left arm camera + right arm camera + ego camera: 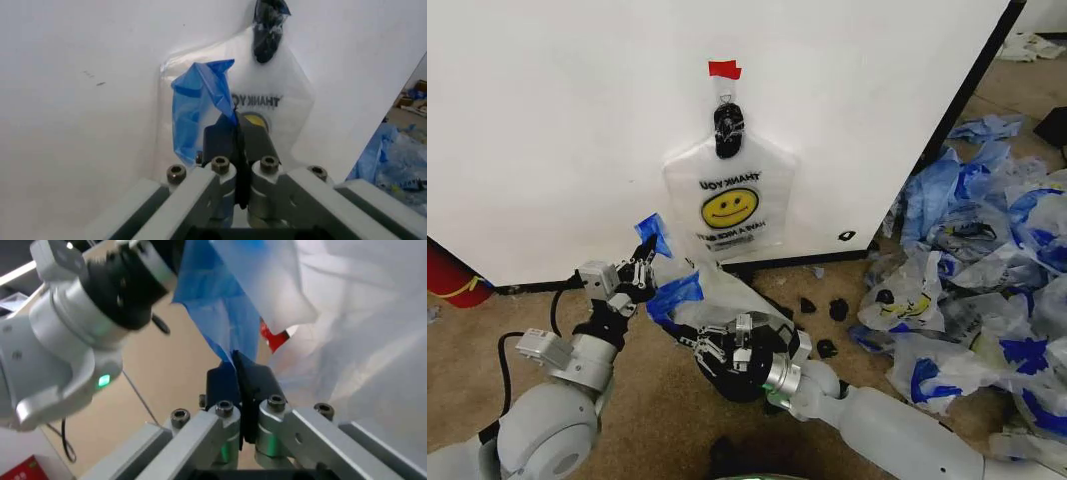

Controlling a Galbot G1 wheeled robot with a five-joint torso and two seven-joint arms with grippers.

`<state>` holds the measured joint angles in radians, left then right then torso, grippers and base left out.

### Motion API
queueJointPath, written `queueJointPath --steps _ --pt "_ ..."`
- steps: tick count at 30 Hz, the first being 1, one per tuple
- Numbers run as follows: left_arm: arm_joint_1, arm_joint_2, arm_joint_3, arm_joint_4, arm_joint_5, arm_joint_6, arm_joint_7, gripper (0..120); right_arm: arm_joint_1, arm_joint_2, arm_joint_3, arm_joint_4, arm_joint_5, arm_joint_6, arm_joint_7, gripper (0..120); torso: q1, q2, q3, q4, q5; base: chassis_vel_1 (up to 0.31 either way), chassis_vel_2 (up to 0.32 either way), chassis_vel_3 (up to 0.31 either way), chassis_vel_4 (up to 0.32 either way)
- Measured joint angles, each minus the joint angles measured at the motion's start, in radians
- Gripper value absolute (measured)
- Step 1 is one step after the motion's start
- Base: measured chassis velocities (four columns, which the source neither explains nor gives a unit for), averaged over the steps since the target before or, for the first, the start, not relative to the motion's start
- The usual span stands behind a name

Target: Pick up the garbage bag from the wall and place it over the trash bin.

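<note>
A translucent white garbage bag with a yellow smiley face hangs flat on the white wall from a black clip; the same bag appears in the left wrist view. A second thin white bag with blue handles is stretched between my grippers. My left gripper is shut on one blue handle, raised near the wall's base. My right gripper is shut on the other blue handle, low over the black trash bin, which it largely hides.
A heap of blue-streaked white plastic bags covers the floor to the right. A red cylinder lies at the wall's foot on the left. Small black scraps sit on the brown floor near the bin. Red tape marks the wall.
</note>
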<state>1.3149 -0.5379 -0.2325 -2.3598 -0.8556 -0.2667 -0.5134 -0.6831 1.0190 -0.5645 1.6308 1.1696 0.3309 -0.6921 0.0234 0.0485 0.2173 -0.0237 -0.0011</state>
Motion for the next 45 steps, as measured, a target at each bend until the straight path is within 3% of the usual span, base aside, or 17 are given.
queueJointPath --steps 18,45 --pt "-0.002 -0.009 0.018 0.019 0.008 0.0 0.005 0 -0.168 -0.145 0.173 0.134 0.06 -0.002 -0.017 0 0.0 0.0 0.0 0.0 0.0002 0.0 0.0 0.0 0.0" --pt "0.089 -0.067 0.026 0.038 0.095 -0.015 0.012 0 -0.337 -0.162 0.414 0.258 0.158 -0.037 -0.059 0 0.0 0.0 0.0 0.0001 0.0001 0.0 0.0 0.0 0.0"
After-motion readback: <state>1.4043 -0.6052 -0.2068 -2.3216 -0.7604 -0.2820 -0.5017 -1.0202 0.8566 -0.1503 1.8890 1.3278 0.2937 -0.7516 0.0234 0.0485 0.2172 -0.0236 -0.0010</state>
